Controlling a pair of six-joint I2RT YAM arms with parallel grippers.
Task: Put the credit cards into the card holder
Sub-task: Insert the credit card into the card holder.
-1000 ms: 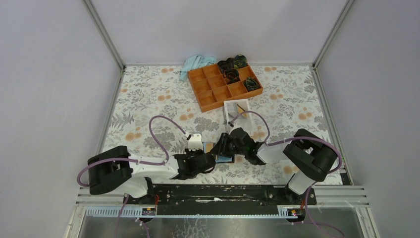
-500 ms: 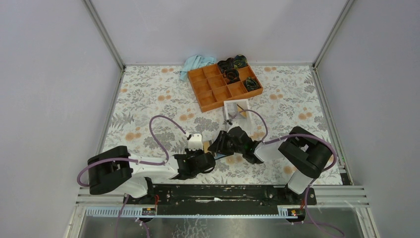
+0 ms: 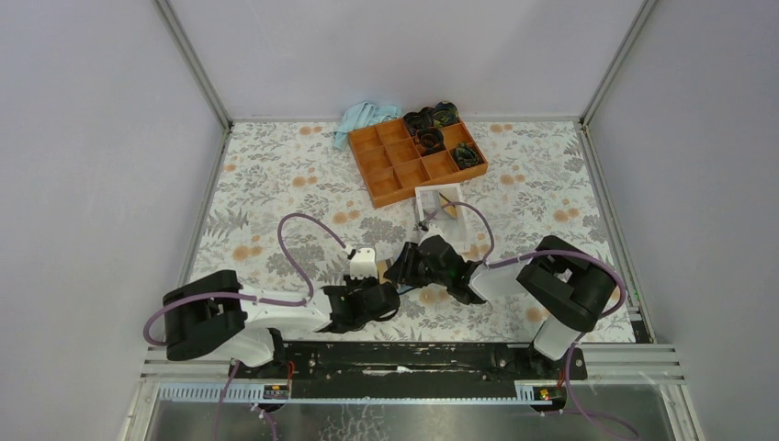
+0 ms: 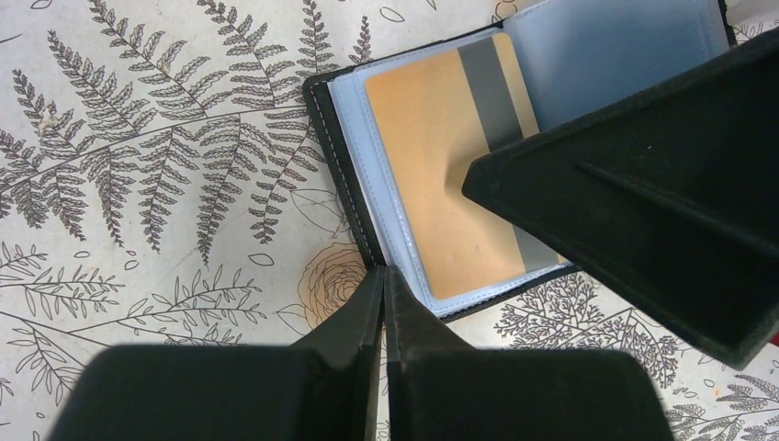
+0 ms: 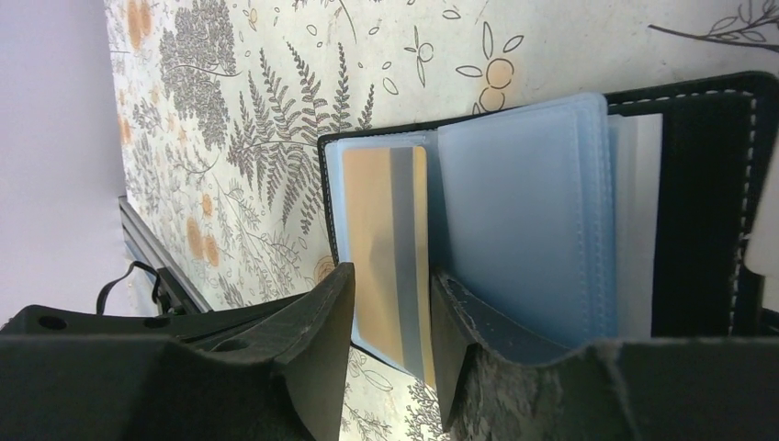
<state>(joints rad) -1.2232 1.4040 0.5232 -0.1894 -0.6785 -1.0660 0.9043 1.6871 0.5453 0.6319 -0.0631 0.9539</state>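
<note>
The card holder (image 4: pixel 323 147) lies open on the floral table, its light-blue sleeves showing. One yellow-orange credit card (image 4: pixel 427 165) with a grey stripe sits inside the left sleeve. My left gripper (image 4: pixel 384 276) is shut, its tip touching the holder's near edge. My right gripper (image 5: pixel 393 276) hovers open over that card (image 5: pixel 377 220), one finger on each side of it, with a loose blue sleeve page (image 5: pixel 524 211) lifted to its right. In the top view both grippers meet over the holder (image 3: pixel 384 272) near the front centre. The right gripper's finger (image 4: pixel 643 184) covers part of the card.
A white open-topped box (image 3: pixel 441 213) stands just behind the grippers. Farther back are an orange compartment tray (image 3: pixel 415 158) holding dark items and a blue cloth (image 3: pixel 363 118). Grey walls close in the table on three sides.
My right gripper has shifted left and slightly back over the open card holder. Its jaws have widened a little. The left gripper has stayed shut at the holder's edge.
</note>
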